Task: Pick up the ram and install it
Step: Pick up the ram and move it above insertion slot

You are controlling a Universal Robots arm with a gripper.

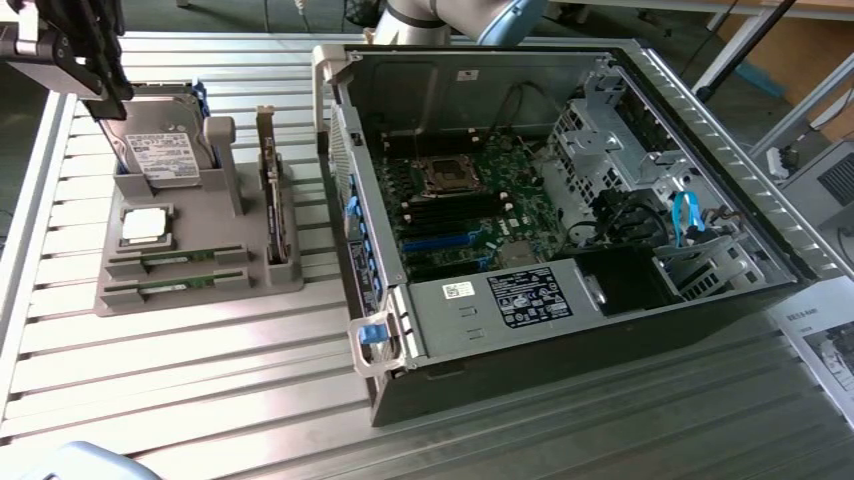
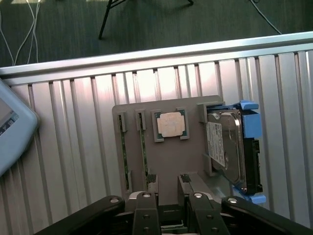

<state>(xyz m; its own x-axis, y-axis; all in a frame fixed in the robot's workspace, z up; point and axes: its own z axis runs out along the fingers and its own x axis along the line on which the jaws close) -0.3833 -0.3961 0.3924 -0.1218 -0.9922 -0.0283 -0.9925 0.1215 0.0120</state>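
Two ram sticks lie on edge in slots at the near end of a grey holder on the slatted table, at the exterior view's left. In the wrist view they are thin green strips beside a square processor chip. My gripper hangs high over the holder's far end, above the silver hard drive. It is open, and its black fingers hold nothing. The open computer case shows its motherboard with dark memory slots.
An upright card with a metal bracket stands in the holder next to the case. A rounded grey-blue object lies near the table's edge. Paper sheets lie at the exterior view's right. The table rail borders dark floor.
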